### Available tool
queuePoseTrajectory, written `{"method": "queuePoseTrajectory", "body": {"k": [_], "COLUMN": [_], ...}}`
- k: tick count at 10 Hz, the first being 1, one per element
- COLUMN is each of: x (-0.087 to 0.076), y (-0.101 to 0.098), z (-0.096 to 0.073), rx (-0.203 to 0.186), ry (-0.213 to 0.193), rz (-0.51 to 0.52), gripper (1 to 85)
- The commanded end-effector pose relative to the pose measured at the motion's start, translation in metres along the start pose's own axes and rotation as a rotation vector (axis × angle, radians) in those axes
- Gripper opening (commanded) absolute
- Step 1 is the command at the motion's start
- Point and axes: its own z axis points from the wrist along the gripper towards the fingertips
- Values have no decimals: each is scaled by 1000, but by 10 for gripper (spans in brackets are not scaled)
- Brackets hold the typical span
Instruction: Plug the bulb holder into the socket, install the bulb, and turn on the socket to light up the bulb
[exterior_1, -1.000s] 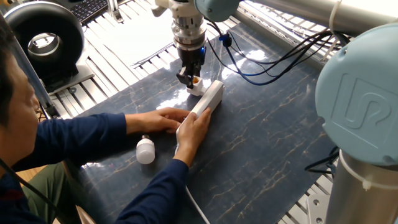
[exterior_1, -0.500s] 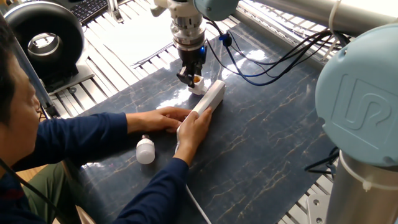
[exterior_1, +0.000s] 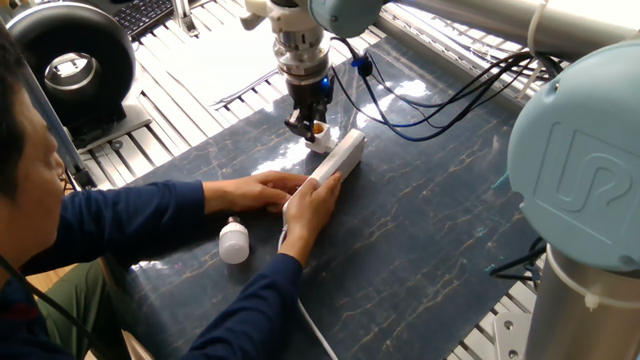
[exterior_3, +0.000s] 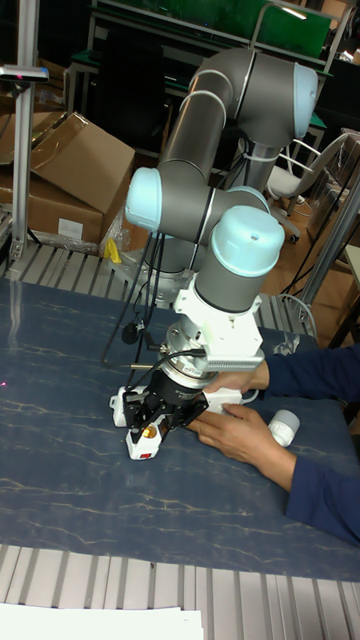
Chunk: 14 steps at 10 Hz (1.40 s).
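**Holder at far end of socket, in the claw**

Holder (exterior_1: 318, 131), white with orange opening, at the far tip of the socket (exterior_1: 336, 158), clamped between the black fingers of the gripper (exterior_1: 305, 125). Touching the socket's end or just above it; cannot tell whether seated. Seen in the tall view too: holder (exterior_3: 145, 432) under the gripper (exterior_3: 160, 420), orange glint showing, socket (exterior_3: 135, 410) jutting out behind, to the left.

Socket lying diagonally on the mat (exterior_1: 430, 230), steadied at its near end by two hands (exterior_1: 300, 205) of a person (exterior_1: 60, 230) in a dark blue sleeve. White cord (exterior_1: 315, 325) trailing off toward the near edge.

Bulb (exterior_1: 233, 241) lying on its side on the mat, just beside the person's forearm, apart from the socket.

Mat dark blue with pale marbled veins, glossy, catching window glare near the far corner. Under and around it, a table of ribbed aluminium profile (exterior_1: 190, 100). Black cables (exterior_1: 430, 100) looping from the wrist across the far side. Black ring-shaped device (exterior_1: 72, 62) at the far left. Behind, in the tall view, cardboard boxes (exterior_3: 60, 175) and a dark rack with a green panel (exterior_3: 290, 30).
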Motion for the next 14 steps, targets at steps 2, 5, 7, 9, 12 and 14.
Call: {"method": "queuePoseTrajectory", "body": {"k": [2,5,7,9,12,14], "x": [-3,0,-6,-8,-8,-5], "y": [5,8,-1,-13,-15,-12], "z": [-2,0,-2,-6,-10,-9], "rx": [-19,4,4,5,9,8], "ry": [-2,6,-2,0,11,12], "rz": [10,27,-16,-47,-39,-29], "gripper": [13,13,13,13,13,13]}}
